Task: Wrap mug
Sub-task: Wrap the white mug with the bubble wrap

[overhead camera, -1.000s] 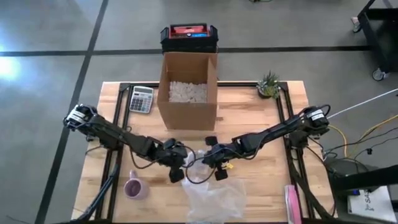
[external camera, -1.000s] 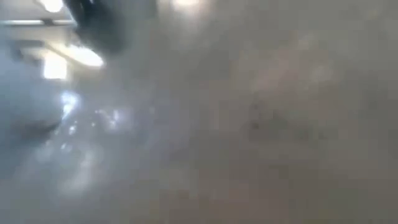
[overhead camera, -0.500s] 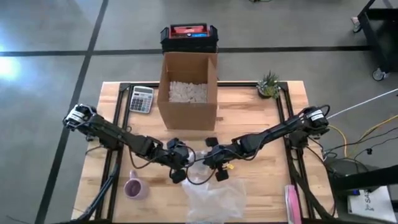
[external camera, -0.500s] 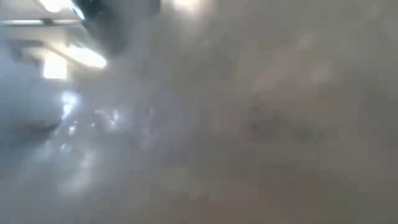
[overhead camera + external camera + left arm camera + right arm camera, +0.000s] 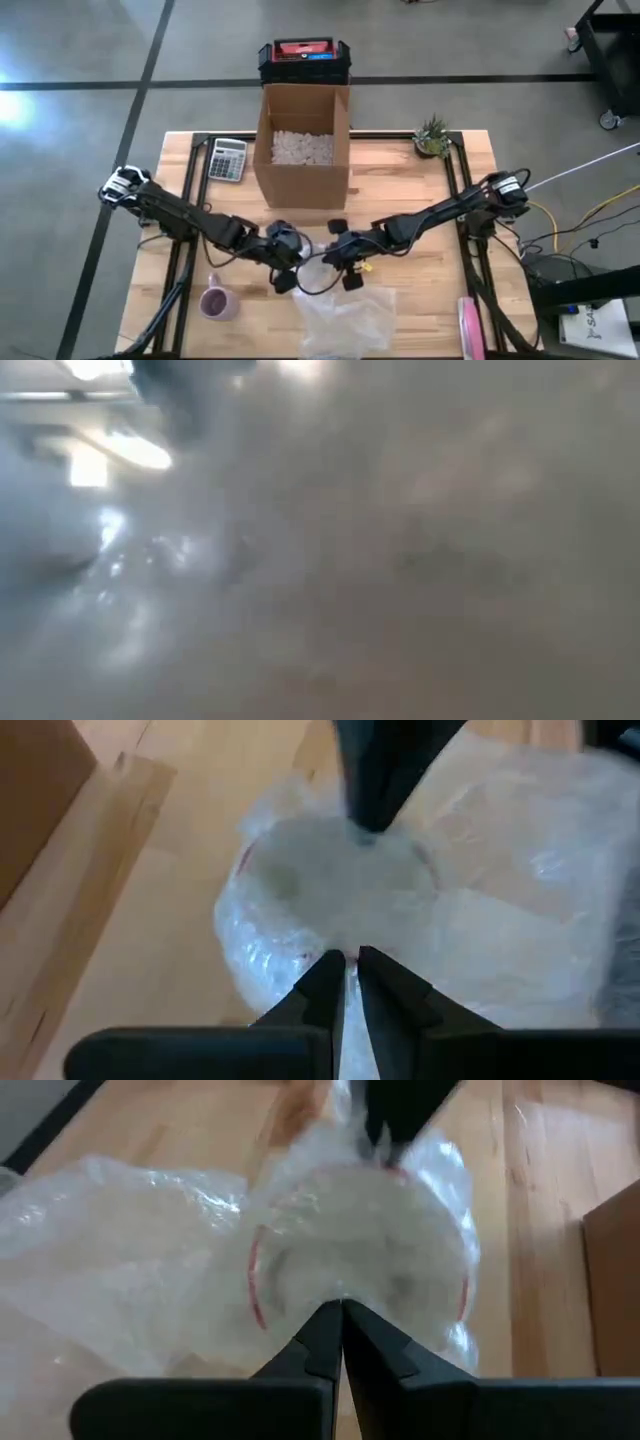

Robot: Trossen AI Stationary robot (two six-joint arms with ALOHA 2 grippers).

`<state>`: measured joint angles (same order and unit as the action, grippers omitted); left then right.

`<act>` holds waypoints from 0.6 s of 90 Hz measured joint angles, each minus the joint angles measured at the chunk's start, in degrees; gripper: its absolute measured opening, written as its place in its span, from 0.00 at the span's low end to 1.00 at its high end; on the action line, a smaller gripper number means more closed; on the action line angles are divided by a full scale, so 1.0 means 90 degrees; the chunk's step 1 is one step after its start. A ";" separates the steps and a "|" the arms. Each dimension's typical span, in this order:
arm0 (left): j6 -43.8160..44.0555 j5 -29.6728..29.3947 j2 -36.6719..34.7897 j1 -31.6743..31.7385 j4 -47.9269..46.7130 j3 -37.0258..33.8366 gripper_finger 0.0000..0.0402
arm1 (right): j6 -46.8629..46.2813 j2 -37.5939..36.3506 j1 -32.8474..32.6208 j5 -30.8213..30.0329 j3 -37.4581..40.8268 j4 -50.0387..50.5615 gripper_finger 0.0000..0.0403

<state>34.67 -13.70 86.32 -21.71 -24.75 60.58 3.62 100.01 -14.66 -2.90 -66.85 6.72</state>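
Note:
A sheet of clear bubble wrap (image 5: 345,318) lies on the near middle of the table. Its far end is gathered over a round, red-rimmed thing (image 5: 355,1265), which shows through the plastic between my two grippers. My left gripper (image 5: 347,960) and my right gripper (image 5: 340,1312) face each other across it, each shut on the wrap. A pink mug (image 5: 216,302) stands upright by itself, to the near left of my left gripper (image 5: 298,258). The low view shows only blurred plastic close to the lens. My left gripper pinches the wrap (image 5: 330,935) between its two fingertips at the bundle's left side, coming in about level from the table's left. One layer or several, I cannot tell. My right gripper pinches the wrap (image 5: 345,1290) between its fingertips at the bundle's right side, opposite the left gripper (image 5: 385,1125). It comes in about level from the table's right. The rest of the sheet trails slack toward the near edge.
An open cardboard box (image 5: 302,150) with white packing filler stands at the far middle, with a red and black case (image 5: 303,57) behind it. A calculator (image 5: 228,158) lies at the far left and a small plant (image 5: 432,137) at the far right. A pink flat thing (image 5: 470,325) lies near right.
Both grippers have kept about the same place, staying shut on the wrap. The gathered far end of the sheet has stayed almost where it was, and its near part has stayed on the table.

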 joint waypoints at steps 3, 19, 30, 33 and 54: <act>0.0022 -0.0013 0.0075 0.0000 0.0043 -0.0008 0.05 | 0.0002 0.0000 0.0000 0.0013 0.0000 0.0002 0.00; 0.0084 0.0032 0.0324 -0.0001 0.0060 -0.0031 0.05 | 0.0055 0.0058 0.0002 0.0009 -0.0017 -0.0159 0.00; 0.0087 0.0075 0.0274 -0.0002 0.0011 -0.0036 0.05 | 0.0202 0.0056 0.0005 0.0035 -0.0017 -0.0345 0.00; 0.0089 0.0106 0.0241 0.0002 -0.0006 -0.0036 0.05 | 0.0228 0.0056 0.0008 0.0036 -0.0017 -0.0354 0.00; 0.0099 0.0141 -0.0081 0.0002 -0.0302 0.0057 0.05 | 0.0272 0.0056 0.0036 0.0008 -0.0010 -0.0326 0.00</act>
<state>35.55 -12.43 85.59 -21.69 -27.46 61.09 6.07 100.51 -14.33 -2.83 -66.94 3.79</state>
